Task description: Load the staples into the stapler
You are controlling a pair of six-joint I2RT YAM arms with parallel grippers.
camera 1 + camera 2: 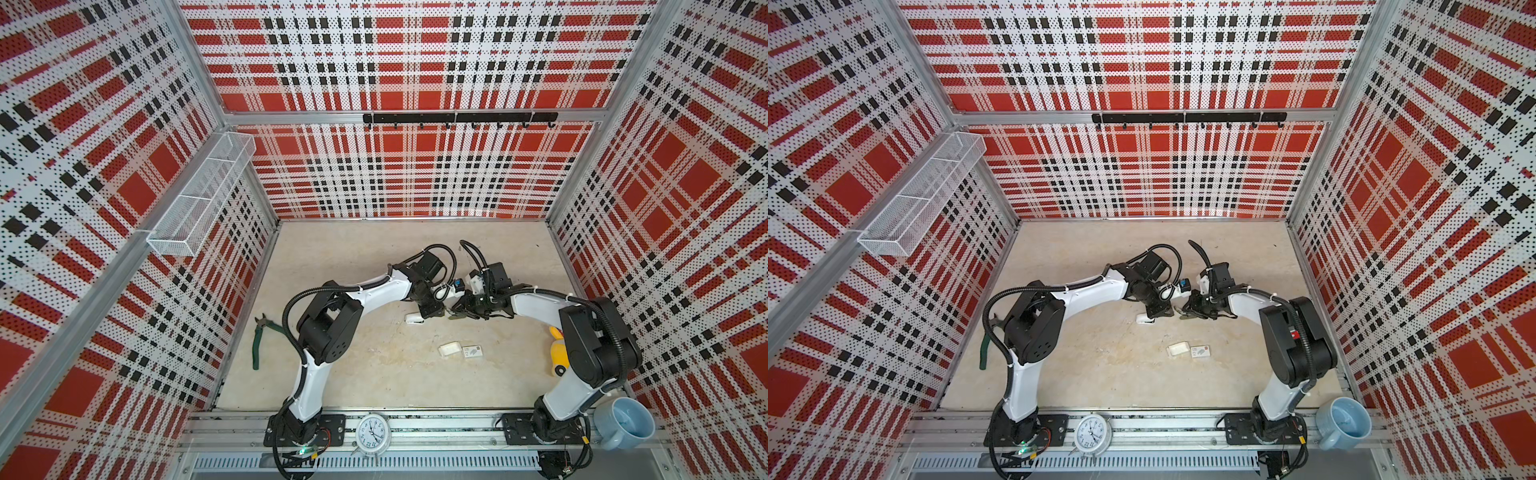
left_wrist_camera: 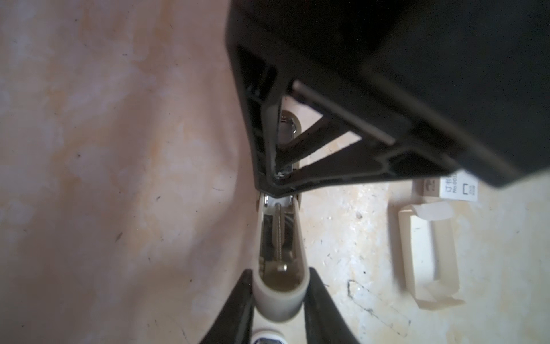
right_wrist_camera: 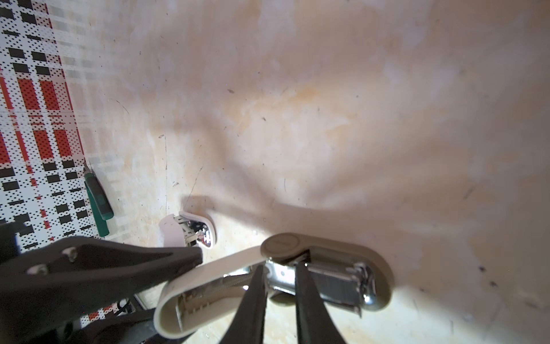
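Past the white cardboard tray (image 1: 450,348) on the desk (image 1: 353,374), the left gripper (image 2: 279,286) clamped the raised lid of the open stapler (image 3: 351,253). The right gripper (image 3: 280,266), nearly closed, sat in its metal channel beside the staples (image 3: 333,287), its grip impossible to judge.

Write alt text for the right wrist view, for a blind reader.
An open beige stapler lies on the table, a strip of staples in its channel, with the tips of the right gripper at that channel. The left gripper holds the stapler lid open; green-handled pliers lie by the plaid wall.
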